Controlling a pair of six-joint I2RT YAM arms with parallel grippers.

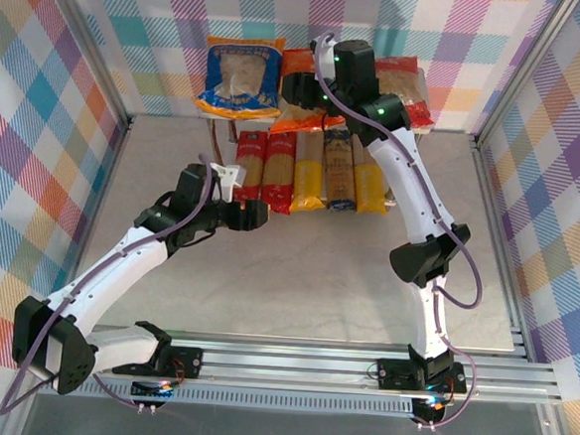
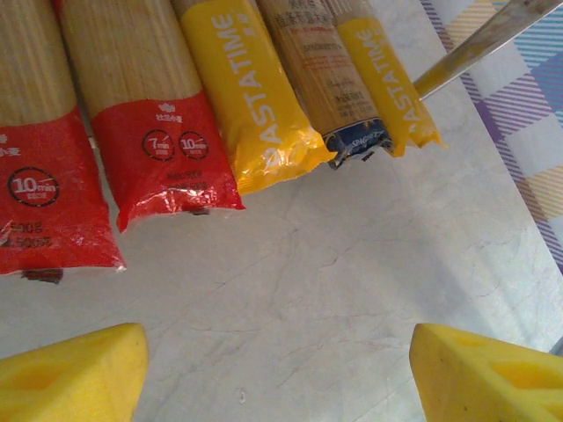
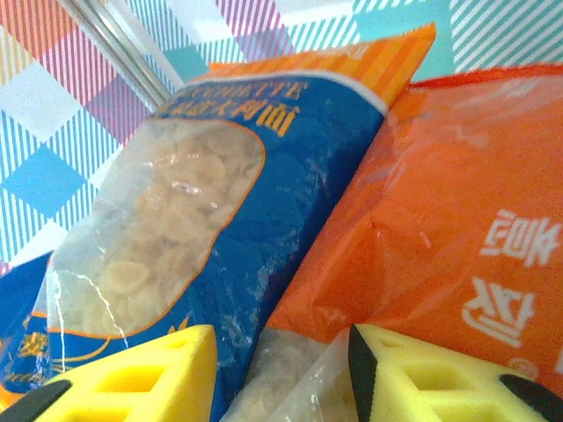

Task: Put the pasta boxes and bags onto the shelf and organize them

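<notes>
Two red pasta packs [image 2: 158, 149], two yellow packs [image 2: 251, 105], and a brown pack [image 2: 356, 141] with a dark blue end. Pale grey marbled table [image 2: 308, 290]. A blue bag [image 3: 290, 193] with orange trim, an orange bag [image 3: 457, 202]. Pastel plaid walls [image 1: 39, 110].

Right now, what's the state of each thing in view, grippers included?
Left gripper: open, empty.
Right gripper: open, at the bags.
Long narrow plastic spaghetti packs, red, yellow, dark blue: flat, side by side, untouched.
Blue-and-orange pillow-shaped bag with clear window: set down, not gripped.
Orange plastic bag: set down, pressed against the blue one.
Red windowed bag: set down, free.
</notes>
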